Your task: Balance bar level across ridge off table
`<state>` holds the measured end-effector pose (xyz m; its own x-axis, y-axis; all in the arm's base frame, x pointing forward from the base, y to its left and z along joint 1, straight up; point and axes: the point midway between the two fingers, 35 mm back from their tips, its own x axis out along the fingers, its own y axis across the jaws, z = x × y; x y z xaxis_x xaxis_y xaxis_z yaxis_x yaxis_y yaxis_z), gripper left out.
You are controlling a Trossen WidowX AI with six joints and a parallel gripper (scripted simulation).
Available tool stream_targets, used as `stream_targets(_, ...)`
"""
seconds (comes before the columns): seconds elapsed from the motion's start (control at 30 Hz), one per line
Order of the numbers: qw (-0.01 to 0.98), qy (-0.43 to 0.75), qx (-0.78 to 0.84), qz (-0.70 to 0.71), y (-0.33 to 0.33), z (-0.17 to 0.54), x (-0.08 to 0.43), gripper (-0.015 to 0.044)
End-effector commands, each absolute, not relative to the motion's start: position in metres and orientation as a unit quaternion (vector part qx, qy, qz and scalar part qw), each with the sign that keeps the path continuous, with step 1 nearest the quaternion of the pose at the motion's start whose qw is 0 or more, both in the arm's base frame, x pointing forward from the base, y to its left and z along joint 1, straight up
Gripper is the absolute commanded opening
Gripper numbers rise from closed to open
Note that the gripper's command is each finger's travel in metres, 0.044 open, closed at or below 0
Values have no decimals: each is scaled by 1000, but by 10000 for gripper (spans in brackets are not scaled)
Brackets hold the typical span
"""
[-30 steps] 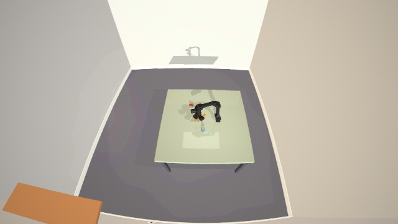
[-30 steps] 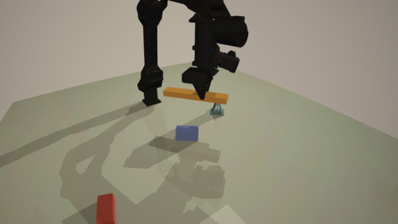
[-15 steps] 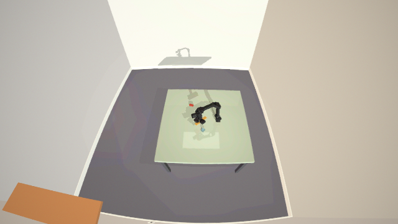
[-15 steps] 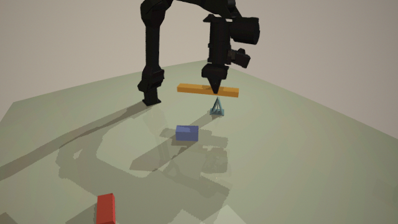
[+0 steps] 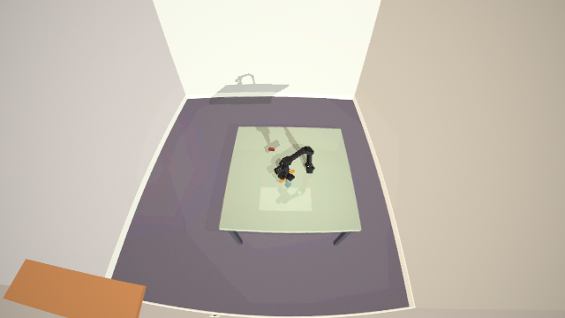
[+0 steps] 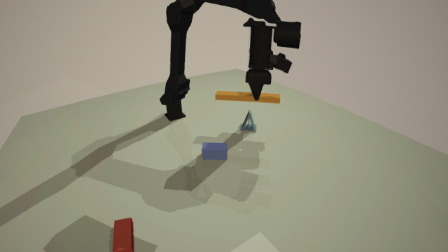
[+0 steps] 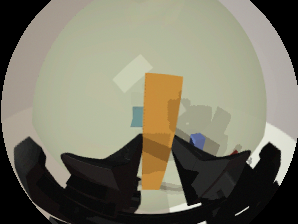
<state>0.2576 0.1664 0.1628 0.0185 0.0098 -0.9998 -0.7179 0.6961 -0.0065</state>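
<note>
The orange bar (image 6: 231, 96) (image 7: 162, 100) (image 5: 292, 171) is held in the air, close to level. My gripper (image 6: 257, 98) (image 7: 158, 142) is shut on it, somewhat right of the bar's middle in the exterior view. The teal ridge (image 6: 248, 129) (image 7: 136, 117) (image 5: 288, 184) stands on the table with its point up. In the exterior view it shows below the bar, with a gap between them. In the wrist view the bar hides part of the ridge, which shows at the bar's left edge.
A blue block (image 6: 214, 151) (image 7: 197, 141) lies on the table (image 6: 332, 175) (image 5: 327, 199) near the ridge. A red block (image 6: 123, 234) (image 5: 271, 149) (image 7: 235, 153) lies farther off. A pale rectangle (image 5: 284, 205) (image 7: 132, 73) (image 6: 259, 243) is on the table top.
</note>
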Motion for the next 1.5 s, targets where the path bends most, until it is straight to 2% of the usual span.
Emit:
stream_targets(0.0, 658, 641, -278, 282, 180, 164, 250, 0)
stream_targets(1.47, 655, 638, -283, 288, 193, 121, 243, 0)
